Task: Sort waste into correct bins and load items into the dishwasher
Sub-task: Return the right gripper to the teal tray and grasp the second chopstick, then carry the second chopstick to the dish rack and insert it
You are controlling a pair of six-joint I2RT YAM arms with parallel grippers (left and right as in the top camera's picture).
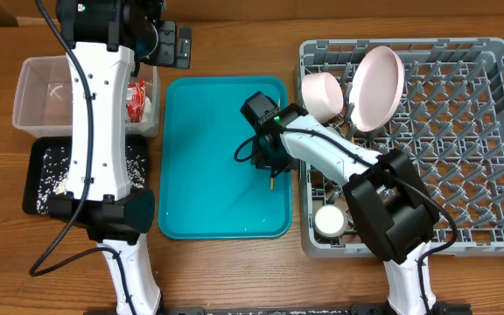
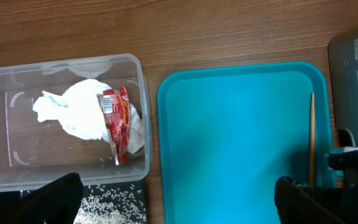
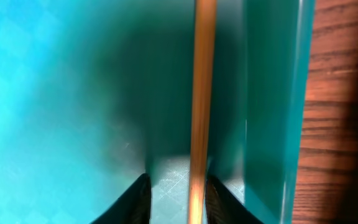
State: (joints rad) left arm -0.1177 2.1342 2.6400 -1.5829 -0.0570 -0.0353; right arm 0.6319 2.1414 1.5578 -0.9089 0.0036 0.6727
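My R gripper (image 3: 178,186) sits low on teal tray (image 3: 55,74) near its right rim. Fingers (image 3: 132,208) narrowed either side of chopstick (image 3: 201,93), small gap showing, not clamped. Farther back-left, my L gripper (image 2: 179,202) hangs wide open, empty, by clear tub (image 2: 145,112) w/ napkin (image 2: 73,112) & wrapper (image 2: 117,121).

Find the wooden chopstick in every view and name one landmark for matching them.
Overhead: chopstick mostly hidden beneath the right gripper; only its two short ends show, near the teal tray's right rim.
Left wrist: chopstick lies lengthwise at the right, just inside that rim.
Right wrist: chopstick runs up the centre, between the fingertips.
Shared landmark: the teal tray's right rim.
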